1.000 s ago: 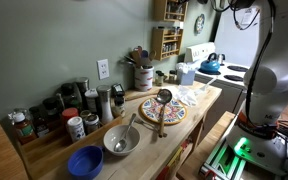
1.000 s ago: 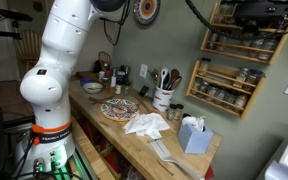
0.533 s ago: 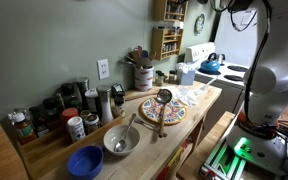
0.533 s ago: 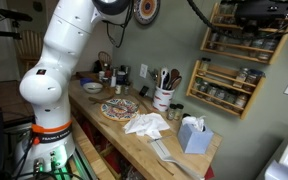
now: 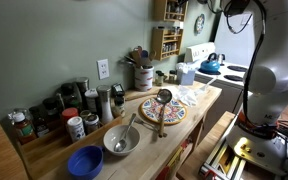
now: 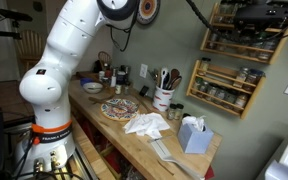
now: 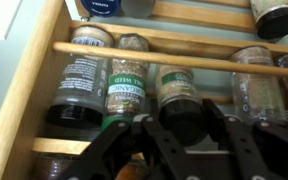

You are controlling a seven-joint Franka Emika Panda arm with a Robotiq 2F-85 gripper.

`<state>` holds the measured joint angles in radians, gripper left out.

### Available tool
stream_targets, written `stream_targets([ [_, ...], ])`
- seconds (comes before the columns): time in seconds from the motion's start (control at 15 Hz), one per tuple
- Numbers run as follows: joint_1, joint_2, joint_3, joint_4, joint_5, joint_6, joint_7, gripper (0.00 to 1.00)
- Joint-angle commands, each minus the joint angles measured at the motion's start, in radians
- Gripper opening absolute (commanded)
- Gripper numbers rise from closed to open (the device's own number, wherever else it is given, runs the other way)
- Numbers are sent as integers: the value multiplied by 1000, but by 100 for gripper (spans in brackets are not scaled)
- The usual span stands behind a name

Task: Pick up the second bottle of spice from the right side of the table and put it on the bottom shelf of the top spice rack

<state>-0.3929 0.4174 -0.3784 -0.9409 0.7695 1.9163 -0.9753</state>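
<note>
In the wrist view my gripper (image 7: 184,120) is shut on a dark-capped spice bottle (image 7: 180,86), with a finger on either side of it. The bottle stands in a row of pale labelled jars (image 7: 129,90) behind a wooden rail (image 7: 164,58) of the top spice rack (image 6: 246,38). In an exterior view my gripper (image 6: 246,12) is up at that rack, high on the wall above the taller rack of dark jars (image 6: 224,85). The shelf under the bottle is hidden by my fingers. The long wooden table (image 5: 174,135) lies far below.
On the counter are a patterned plate (image 5: 162,112) with a ladle, a white bowl (image 5: 121,140), a blue bowl (image 5: 85,161), a utensil crock (image 6: 164,98), a white cloth (image 6: 147,124) and a tissue box (image 6: 194,133). Spice jars (image 5: 64,110) line the wall. A kettle (image 5: 211,63) sits on the stove.
The arm's upper joints have shifted slightly; the light at the robot's base has gone from green to yellowish. The gripper stays at the top rack.
</note>
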Motion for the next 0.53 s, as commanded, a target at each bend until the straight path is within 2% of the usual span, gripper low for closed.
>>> stream_targets([
  [0.0, -15, 39, -12, 67, -18, -29, 25, 21],
  [0.47, -17, 61, -18, 95, -17, -30, 27, 21],
])
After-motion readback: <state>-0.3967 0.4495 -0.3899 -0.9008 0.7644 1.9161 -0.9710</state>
